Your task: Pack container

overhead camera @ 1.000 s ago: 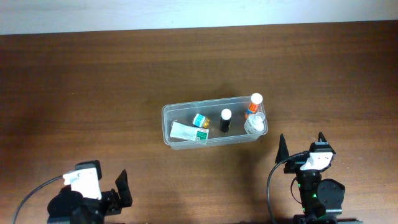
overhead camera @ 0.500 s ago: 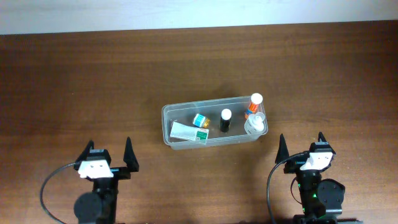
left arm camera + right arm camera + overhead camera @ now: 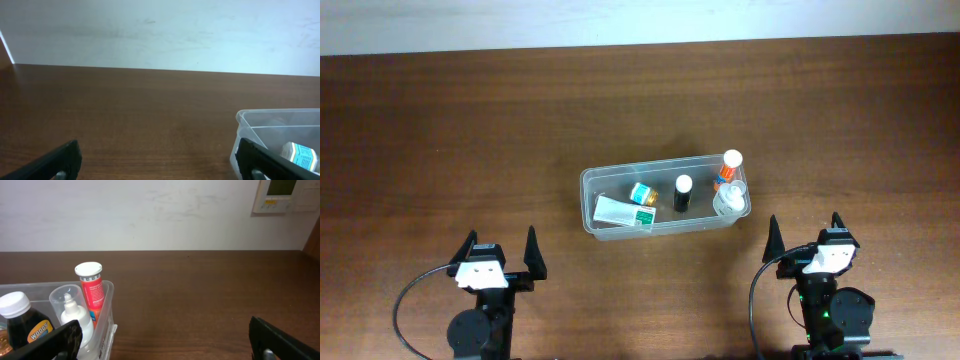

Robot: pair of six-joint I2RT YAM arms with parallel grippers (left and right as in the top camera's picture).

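The clear plastic container [image 3: 588, 182] sits mid-table. It holds a white tube [image 3: 624, 212], a small teal-labelled bottle [image 3: 642, 193], a dark bottle with a white cap [image 3: 682, 193], a red tube with a white cap [image 3: 729, 167] and a clear dropper bottle [image 3: 729, 200]. My left gripper [image 3: 501, 251] is open and empty, near the front edge, left of the container [image 3: 245, 120]. My right gripper [image 3: 804, 232] is open and empty, in front of the container's right end [image 3: 107, 292]. The red tube [image 3: 92, 295] and the dark bottle [image 3: 22, 322] show in the right wrist view.
A brown wooden table [image 3: 440, 150] spreads all round the container. A white wall [image 3: 620, 20] runs along the far edge. A wall panel [image 3: 280, 195] hangs at the upper right in the right wrist view.
My left arm has swung from a turned pose at the front left corner to face the far wall, and has shifted right. The right arm and the container have not moved.
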